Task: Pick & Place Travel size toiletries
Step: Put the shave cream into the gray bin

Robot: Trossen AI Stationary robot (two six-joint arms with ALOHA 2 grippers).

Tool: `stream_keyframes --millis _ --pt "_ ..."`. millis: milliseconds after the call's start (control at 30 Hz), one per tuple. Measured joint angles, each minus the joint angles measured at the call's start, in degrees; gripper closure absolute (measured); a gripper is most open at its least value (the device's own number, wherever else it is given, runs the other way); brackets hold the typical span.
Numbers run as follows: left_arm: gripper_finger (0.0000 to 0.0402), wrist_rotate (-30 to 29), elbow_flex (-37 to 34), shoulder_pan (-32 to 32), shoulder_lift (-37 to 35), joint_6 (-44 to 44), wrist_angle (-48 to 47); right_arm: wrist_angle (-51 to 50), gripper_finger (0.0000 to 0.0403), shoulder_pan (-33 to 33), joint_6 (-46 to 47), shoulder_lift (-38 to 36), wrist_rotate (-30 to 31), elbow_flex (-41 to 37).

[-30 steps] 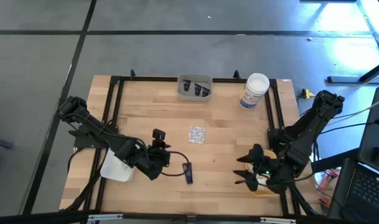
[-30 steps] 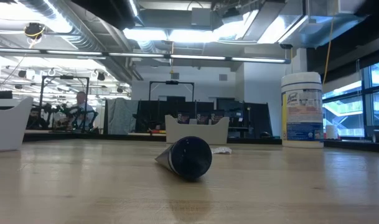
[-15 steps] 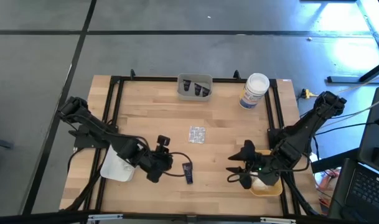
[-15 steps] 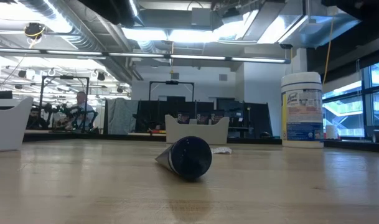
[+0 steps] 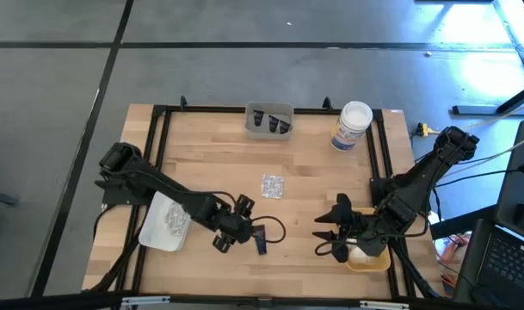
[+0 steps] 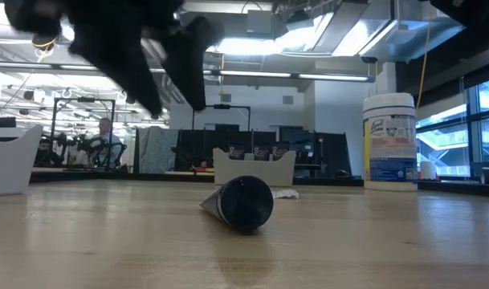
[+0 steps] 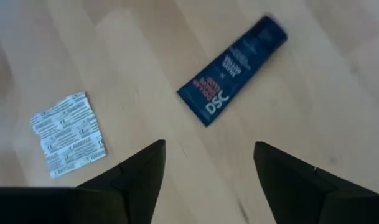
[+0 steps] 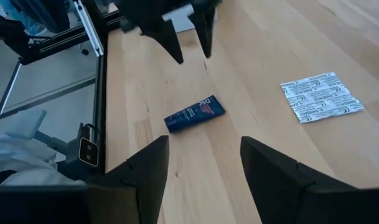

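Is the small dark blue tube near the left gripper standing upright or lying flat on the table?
Lying flat. The dark blue tube rests on its side on the table, printed face up, untouched, beyond the open left gripper.

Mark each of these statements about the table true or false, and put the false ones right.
1. The dark blue tube lies flat on the bare wood, held by nothing. True.
2. The left pincer is clamped on the silvery blister packet. False: its fingers stand apart above the wood beside the tube, and the packet lies alone farther toward the table's middle.
3. The grey tray at the far edge holds dark tubes. True.
4. The white jar with a blue label lies tipped on its side. False: it stands upright near the far right corner.
5. The right pincer carries the tube. False: it is open and empty, near the yellow tray.
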Motion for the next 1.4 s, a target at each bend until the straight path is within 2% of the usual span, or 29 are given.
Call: stream_keyframes --millis 200,333,433,900,1233,1400 --pt "0.0149 -0.21 0.00 0.07 3.58 12.51 1.69 0.05 0.0196 0.00 -0.46 0.00 0.11 0.00" --pt "0.0149 -1.06 0.02 0.10 5.95 17.72 7.61 0.05 0.0193 0.00 -1.16 0.00 0.20 0.00" --pt "0.0149 -0.03 0.02 0.05 7.22 21.00 8.73 0.05 0.0195 0.00 -1.24 0.00 0.17 0.00" --pt "0.0159 6.94 0.04 -1.40 8.39 24.63 20.61 0.57 0.0213 -0.42 -2.85 0.00 0.20 0.00" --pt "0.0173 8.10 2.41 -2.65 14.39 27.25 22.27 0.77 0.0197 -0.42 -2.89 0.00 0.19 0.00" --pt "0.0177 8.49 3.13 -2.48 15.08 27.66 22.18 0.88 0.0191 -0.44 -2.89 0.00 0.17 0.00"
